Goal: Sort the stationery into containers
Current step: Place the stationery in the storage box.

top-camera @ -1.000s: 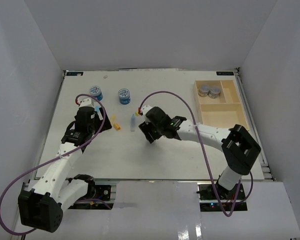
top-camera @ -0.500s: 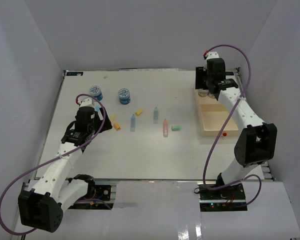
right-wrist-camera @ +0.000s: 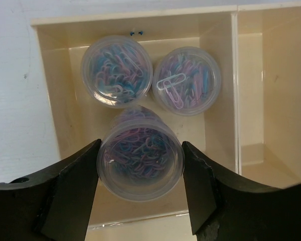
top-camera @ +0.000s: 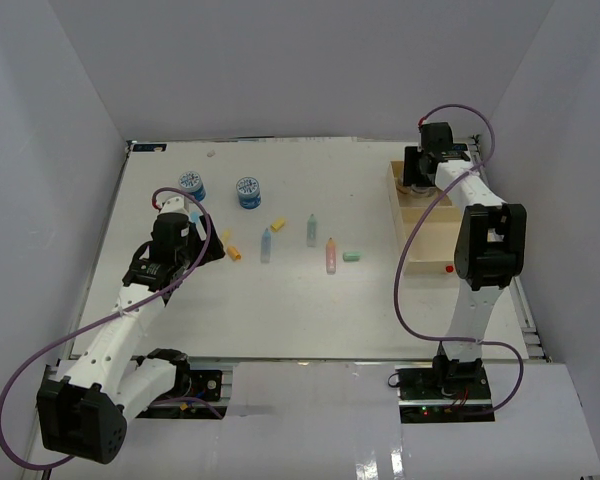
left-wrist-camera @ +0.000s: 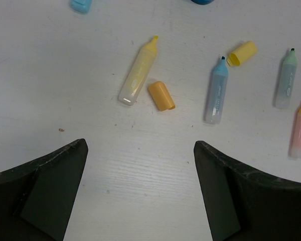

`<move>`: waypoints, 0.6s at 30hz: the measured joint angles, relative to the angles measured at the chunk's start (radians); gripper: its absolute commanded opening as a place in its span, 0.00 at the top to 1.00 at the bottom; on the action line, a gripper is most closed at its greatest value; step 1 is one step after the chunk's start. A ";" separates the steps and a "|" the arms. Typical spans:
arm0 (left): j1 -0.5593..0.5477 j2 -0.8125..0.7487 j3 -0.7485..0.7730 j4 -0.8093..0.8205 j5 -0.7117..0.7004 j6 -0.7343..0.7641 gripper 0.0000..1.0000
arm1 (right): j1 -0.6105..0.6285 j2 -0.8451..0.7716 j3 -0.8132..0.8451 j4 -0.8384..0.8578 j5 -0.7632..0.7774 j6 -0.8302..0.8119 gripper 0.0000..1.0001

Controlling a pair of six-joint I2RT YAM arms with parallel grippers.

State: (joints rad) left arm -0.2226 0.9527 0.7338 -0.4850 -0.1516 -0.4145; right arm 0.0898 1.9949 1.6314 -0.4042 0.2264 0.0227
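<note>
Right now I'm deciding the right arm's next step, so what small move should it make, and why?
Probably lower a little and open. The right gripper holds a tub of paper clips between its fingers, above the tray section where two other tubs already sit, with free floor beneath it.

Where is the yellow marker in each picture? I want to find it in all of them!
Top external: the yellow marker is mostly hidden at the left claw's tip, left of the orange cap.
Left wrist: upper middle, lying slanted, tip pointing up.
Right wrist: not in it; only the tray and its paperclip tubs.
Shared landmark: the orange cap, right beside the marker in both views.
</note>
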 measured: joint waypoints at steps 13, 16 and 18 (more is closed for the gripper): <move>0.005 0.002 0.000 0.000 0.012 0.004 0.02 | -0.019 0.014 0.002 -0.017 0.002 0.029 0.05; 0.005 0.005 0.000 0.000 0.013 0.004 0.02 | -0.021 0.007 0.001 -0.027 -0.002 0.030 0.02; 0.005 0.009 0.000 0.001 0.013 0.004 0.02 | -0.023 -0.018 -0.009 -0.033 -0.013 0.030 0.02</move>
State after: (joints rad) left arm -0.2176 0.9619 0.7338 -0.4843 -0.1387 -0.4103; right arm 0.0673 1.9770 1.6226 -0.4370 0.2131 0.0525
